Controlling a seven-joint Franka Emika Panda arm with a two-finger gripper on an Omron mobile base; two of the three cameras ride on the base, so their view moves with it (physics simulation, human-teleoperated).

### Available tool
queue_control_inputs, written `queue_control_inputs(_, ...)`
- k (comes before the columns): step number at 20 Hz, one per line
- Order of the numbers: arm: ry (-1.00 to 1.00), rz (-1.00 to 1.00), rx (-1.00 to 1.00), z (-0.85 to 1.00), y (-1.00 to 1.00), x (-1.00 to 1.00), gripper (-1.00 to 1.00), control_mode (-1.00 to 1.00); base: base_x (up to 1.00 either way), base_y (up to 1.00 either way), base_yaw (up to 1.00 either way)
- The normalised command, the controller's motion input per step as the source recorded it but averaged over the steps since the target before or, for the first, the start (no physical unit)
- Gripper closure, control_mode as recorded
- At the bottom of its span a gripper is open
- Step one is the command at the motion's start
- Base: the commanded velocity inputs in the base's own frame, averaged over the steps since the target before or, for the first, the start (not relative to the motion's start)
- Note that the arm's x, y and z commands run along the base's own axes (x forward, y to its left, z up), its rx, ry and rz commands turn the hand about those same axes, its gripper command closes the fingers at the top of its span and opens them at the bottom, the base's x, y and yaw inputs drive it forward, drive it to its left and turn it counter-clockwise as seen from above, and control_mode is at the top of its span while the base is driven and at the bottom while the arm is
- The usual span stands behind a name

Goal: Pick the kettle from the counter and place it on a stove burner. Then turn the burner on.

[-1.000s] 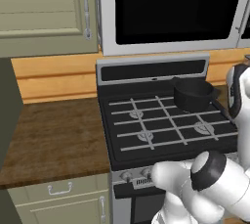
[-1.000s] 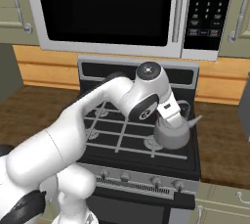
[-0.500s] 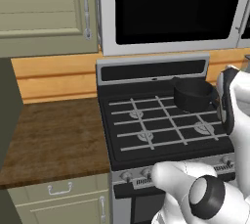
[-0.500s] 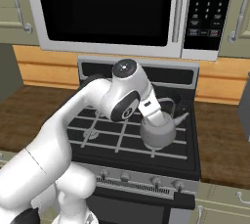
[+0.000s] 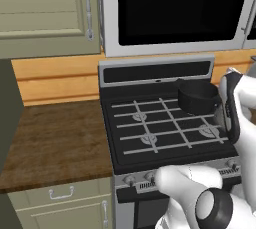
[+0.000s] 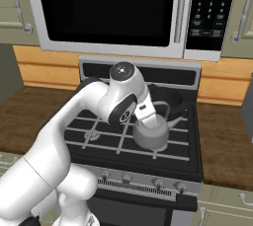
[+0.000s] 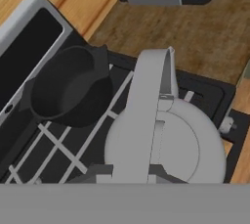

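Over the right side of the black stove, the gripper [image 6: 147, 113] is clenched on the thin arched handle of the small shiny grey metal kettle [image 6: 151, 133]. The kettle hangs above the pale grate bars [image 6: 106, 136]. A larger black pot [image 7: 68, 88] sits just behind it.
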Motion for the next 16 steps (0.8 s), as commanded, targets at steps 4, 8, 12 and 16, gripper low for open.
queue_control_inputs(4, 0.01, 0.00, 0.08, 0.00, 0.17, 0.00, 1.00, -1.00, 0.00, 0.00, 0.00)
queue_control_inputs(8, 0.03, 0.00, 0.00, -0.02, 0.03, 0.09, 1.00, -1.00, 0.00, 0.00, 0.00)
queue_control_inputs(12, 0.00, 0.00, 0.00, -0.10, 0.00, 0.19, 1.00, -1.00, 0.00, 0.00, 0.00)
queue_control_inputs(16, 0.00, 0.00, -0.01, -0.19, 0.00, 0.24, 1.00, -1.00, 0.00, 0.00, 0.00)
